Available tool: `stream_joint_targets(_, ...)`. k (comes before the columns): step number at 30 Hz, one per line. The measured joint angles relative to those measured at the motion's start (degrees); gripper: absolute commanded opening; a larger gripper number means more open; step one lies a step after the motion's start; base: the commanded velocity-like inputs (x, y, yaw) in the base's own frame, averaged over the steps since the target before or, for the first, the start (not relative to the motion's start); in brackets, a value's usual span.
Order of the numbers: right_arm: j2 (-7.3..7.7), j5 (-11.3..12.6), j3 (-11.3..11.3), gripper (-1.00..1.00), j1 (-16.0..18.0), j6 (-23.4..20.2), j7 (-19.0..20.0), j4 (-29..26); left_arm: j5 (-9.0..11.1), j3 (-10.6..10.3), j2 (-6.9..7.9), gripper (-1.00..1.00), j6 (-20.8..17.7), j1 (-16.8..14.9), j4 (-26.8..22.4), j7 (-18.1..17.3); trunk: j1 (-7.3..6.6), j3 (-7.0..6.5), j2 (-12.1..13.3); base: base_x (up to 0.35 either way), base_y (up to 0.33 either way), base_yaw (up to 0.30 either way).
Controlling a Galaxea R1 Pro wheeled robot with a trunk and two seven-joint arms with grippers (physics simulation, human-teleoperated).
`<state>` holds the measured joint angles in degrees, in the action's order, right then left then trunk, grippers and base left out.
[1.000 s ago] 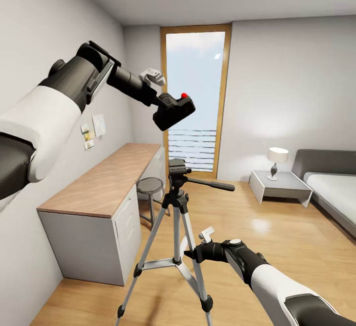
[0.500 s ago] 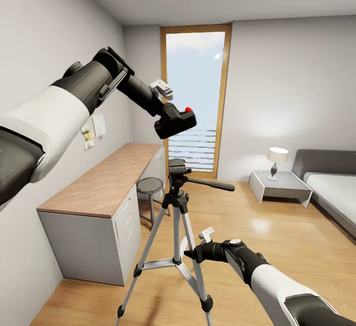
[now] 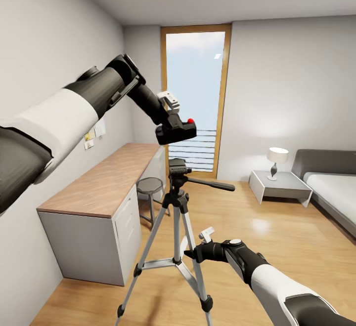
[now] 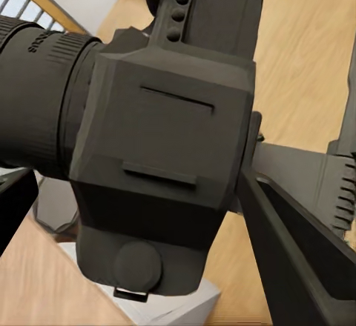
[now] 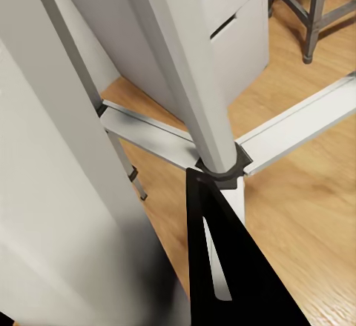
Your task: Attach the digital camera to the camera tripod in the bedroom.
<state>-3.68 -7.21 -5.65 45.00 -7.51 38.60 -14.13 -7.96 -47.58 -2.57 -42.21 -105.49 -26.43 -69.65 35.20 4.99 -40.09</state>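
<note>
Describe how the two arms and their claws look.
Both arms have glossy white shells that give way to black segments toward the wrist. The left claw and right claw are black, each with a small white block mounted near the wrist. No cables or markings are visible.

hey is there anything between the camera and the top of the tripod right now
Nothing. In the head view the digital camera, held by the left gripper, sits above the camera tripod head with an open gap between.

open gap between digital camera (image 3: 176,129) and camera tripod (image 3: 177,169) head
</note>
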Motion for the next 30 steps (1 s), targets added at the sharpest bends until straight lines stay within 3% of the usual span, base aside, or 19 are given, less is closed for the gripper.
stream_joint_targets(13, 0.0, 0.3, 0.08, -1.0, -0.01, -0.04, -0.2, -0.02, 3.58, -1.29, -0.03, -1.0, -0.04, -0.21, 0.52, -0.91, 0.0, 0.0, 0.0, 0.0, 0.0, 0.0)
stream_joint_targets(30, 0.0, 0.29, 0.11, -1.0, 0.0, -0.04, -0.21, -0.02, 3.94, -1.46, 0.09, -1.0, -0.22, -5.84, 7.62, -2.61, 0.0, 0.0, 0.0, 0.0, 0.0, 0.0)
